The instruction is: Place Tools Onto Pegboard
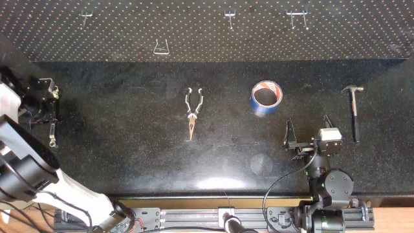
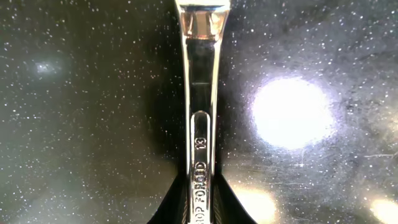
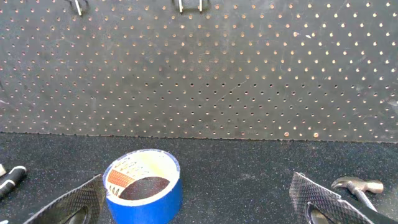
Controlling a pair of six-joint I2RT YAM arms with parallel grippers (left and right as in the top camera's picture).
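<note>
nothing hangs on the perforated dark pegboard (image 1: 194,29) yet; its metal hooks (image 1: 229,18) are bare. the left pincer (image 1: 44,115) is clamped on a shiny steel spanner (image 2: 202,93) at the left side of the speckled black worktop (image 1: 129,142). the right pincer (image 1: 308,131) sits spread apart. grey-handled pliers (image 1: 193,113), a blue tape roll (image 1: 266,97) and a small hammer (image 1: 353,110) lie there unhung.

Fixed overhead, looking straight down on the speckled black stone worktop (image 1: 129,129) and black perforated pegboard (image 1: 207,29); on the left wrist, very close above a shiny steel wrench (image 2: 202,93); on the right wrist, low, facing the pegboard, sharing the blue tape roll (image 3: 144,185) and steel-headed hammer (image 3: 357,185) with overhead.
</note>
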